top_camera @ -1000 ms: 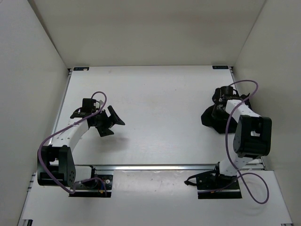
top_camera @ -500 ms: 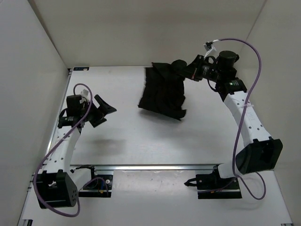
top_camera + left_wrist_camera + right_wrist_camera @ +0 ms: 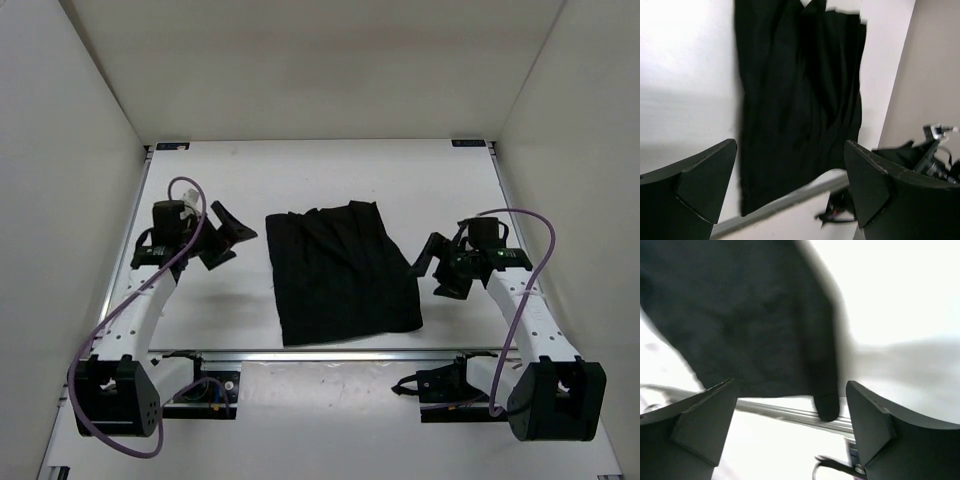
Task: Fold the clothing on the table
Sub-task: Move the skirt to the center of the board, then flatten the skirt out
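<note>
1. The black, pleated clothing (image 3: 340, 270) lies spread flat on the white counter (image 3: 300, 175) between the two arms. Its wider hem reaches toward the near rail (image 3: 330, 354) and its narrower band points to the far side.
2. The left jaws stand wide open and empty, near the garment's far left corner but apart from it.
3. The right jaws are also wide and hold nothing. They hover just beside the garment's right edge, with the dark cloth partly filling the right wrist view beneath them and no contact visible.
4. The fabric looks thin, light and limp, so weight should be no concern. It will likely sag and bunch from any single pinch point. The lengthwise pleats may fan open or collapse sideways when pulled.
5. The corners and edges look like the best holds. One arm on each corner of the same end, whether hem or band, would probably keep that edge taut as it is carried over for a fold.
6. Because the cloth lies flush, the jaws must probably come right down to the counter to catch a thin layer. The likely fault is nipping a single pleat, which could slip free or drag the garment askew.
</note>
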Controlling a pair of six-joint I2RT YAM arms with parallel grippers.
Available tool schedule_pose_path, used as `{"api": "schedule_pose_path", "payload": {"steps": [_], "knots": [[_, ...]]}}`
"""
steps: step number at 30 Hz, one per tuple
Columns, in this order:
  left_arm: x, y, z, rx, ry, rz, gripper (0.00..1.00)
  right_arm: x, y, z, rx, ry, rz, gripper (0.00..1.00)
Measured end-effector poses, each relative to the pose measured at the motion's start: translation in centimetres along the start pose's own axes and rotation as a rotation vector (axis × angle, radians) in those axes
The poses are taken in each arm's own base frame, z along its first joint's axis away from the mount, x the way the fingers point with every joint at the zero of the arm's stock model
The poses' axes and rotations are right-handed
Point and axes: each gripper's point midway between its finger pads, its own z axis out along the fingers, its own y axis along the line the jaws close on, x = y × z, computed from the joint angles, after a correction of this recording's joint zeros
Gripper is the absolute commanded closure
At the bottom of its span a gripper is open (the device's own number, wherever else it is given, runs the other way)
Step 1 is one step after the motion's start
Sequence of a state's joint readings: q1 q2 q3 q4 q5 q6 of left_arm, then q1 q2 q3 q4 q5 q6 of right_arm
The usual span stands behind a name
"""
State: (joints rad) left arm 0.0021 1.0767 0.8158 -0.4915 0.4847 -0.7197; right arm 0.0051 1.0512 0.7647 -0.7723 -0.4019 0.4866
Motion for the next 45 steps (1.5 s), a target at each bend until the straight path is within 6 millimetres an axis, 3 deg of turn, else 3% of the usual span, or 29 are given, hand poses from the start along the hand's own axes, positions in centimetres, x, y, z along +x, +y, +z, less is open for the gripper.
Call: {"api": "schedule_pose_path", "payload": {"steps": [3, 7, 10, 14, 17, 21, 24, 25, 26, 27, 29, 32, 33, 34, 39, 43, 45], "knots": [[3.8, -0.3, 1.6, -0.007, 0.118, 0.020, 0.01, 0.4, -2.3, 0.0, 0.110, 0.010, -0.027, 0.21], [11.3, -0.7, 3.4, -0.018, 0.326, 0.088, 0.01, 0.7, -3.7, 0.2, 0.181, 0.017, -0.061, 0.31], [16.9, 1.3, 3.1, -0.070, 0.459, 0.113, 0.01, 1.7, -4.1, 0.5, 0.199, 0.048, -0.092, 0.32], [20.2, 5.3, 2.3, -0.182, 0.538, 0.093, 0.01, 3.2, -4.0, 0.8, 0.213, 0.102, -0.144, 0.30], [21.6, 6.7, 1.9, -0.229, 0.567, 0.078, 0.01, 4.6, -4.2, 1.2, 0.217, 0.146, -0.174, 0.30], [23.3, 6.2, 2.2, -0.229, 0.619, 0.100, 0.01, 6.6, -5.8, 1.9, 0.239, 0.199, -0.148, 0.32], [24.3, 5.0, 3.0, -0.204, 0.661, 0.123, 0.02, 7.2, -6.3, 2.3, 0.236, 0.226, -0.128, 0.62], [24.5, 4.7, 3.3, -0.199, 0.674, 0.129, 0.01, 7.3, -6.3, 2.5, 0.229, 0.237, -0.123, 0.85], [24.6, 4.3, 3.6, -0.192, 0.684, 0.132, 0.01, 7.4, -6.2, 2.7, 0.221, 0.247, -0.122, 0.97], [24.7, 4.0, 3.9, -0.181, 0.688, 0.131, 0.01, 7.5, -6.1, 3.0, 0.216, 0.259, -0.122, 1.00], [24.7, 3.5, 4.2, -0.159, 0.684, 0.124, 0.08, 7.8, -6.0, 3.2, 0.219, 0.278, -0.128, 1.00], [24.0, 3.2, 4.9, -0.135, 0.652, 0.104, 0.35, 8.0, -5.5, 3.2, 0.195, 0.287, -0.125, 1.00], [23.7, 3.2, 5.1, -0.133, 0.642, 0.094, 0.77, 7.8, -5.3, 3.1, 0.188, 0.282, -0.121, 1.00], [23.5, 3.1, 5.3, -0.128, 0.633, 0.087, 1.00, 7.6, -5.2, 3.0, 0.180, 0.275, -0.117, 1.00], [22.5, 2.8, 5.9, -0.077, 0.587, 0.081, 1.00, 7.3, -4.7, 2.8, 0.154, 0.260, -0.114, 1.00], [22.7, 4.3, 5.4, -0.083, 0.598, 0.034, 1.00, 7.4, -4.1, 2.7, 0.125, 0.266, -0.113, 1.00], [21.9, 3.6, 5.1, -0.080, 0.589, 0.032, 1.00, 6.9, -3.2, 2.3, 0.106, 0.250, -0.124, 1.00]]}}
